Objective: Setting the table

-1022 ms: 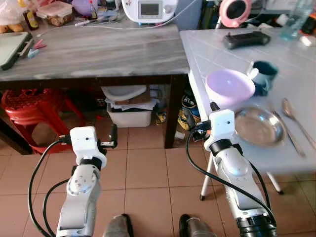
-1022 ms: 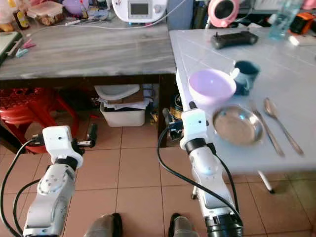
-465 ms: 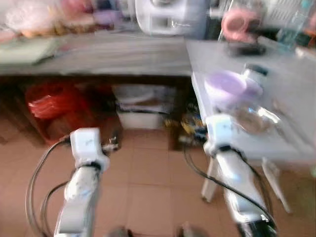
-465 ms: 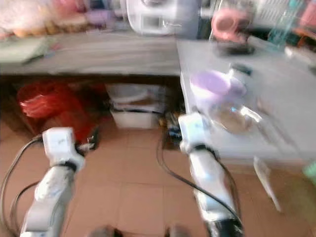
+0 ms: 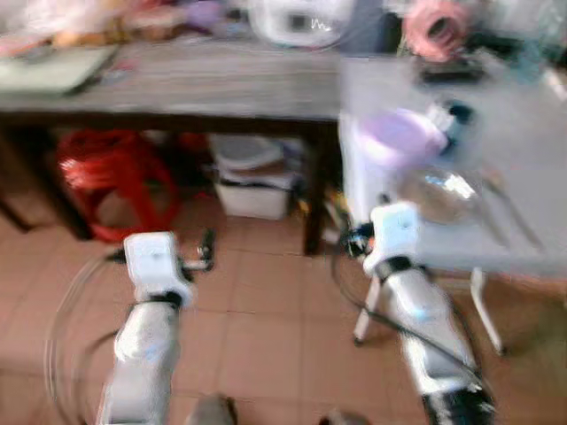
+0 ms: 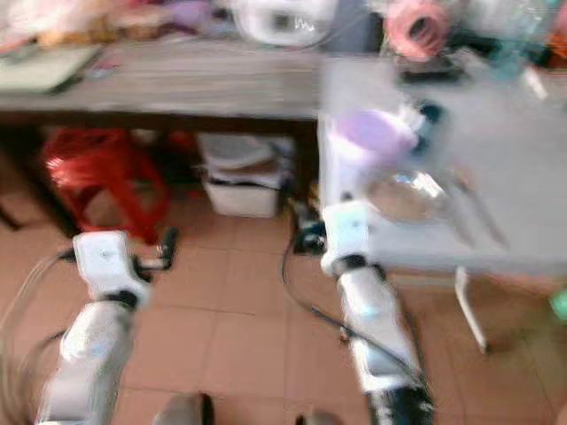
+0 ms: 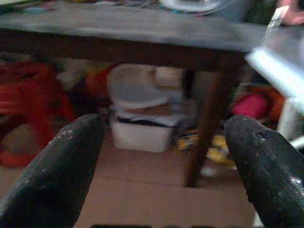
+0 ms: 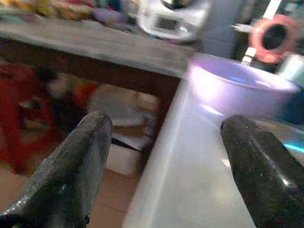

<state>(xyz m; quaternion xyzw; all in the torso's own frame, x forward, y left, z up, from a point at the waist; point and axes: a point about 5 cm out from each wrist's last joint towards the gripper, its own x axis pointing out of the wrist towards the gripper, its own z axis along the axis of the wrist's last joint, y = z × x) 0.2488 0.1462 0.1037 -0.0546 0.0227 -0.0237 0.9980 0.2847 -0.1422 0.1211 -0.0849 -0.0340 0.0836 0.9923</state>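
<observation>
Head views blurred. Dark wooden table (image 5: 195, 84) stands against the left edge of a white table (image 5: 523, 142). On the wooden top: a white appliance (image 5: 297, 18) at the back, a green tray (image 5: 53, 71) toward the left end, blurred clutter behind it. Under the wooden table: a red stool (image 5: 115, 181) on the left, a white bin (image 5: 252, 199) holding paper or cardboard, with a white basin (image 5: 246, 152) above it. Colourful items (image 7: 254, 104) on the floor by the table leg. Pink round object (image 5: 436, 25) and a dark flat device (image 5: 452, 73) at the back of the white table. Floor (image 5: 266, 310) of reddish-brown tiles.
</observation>
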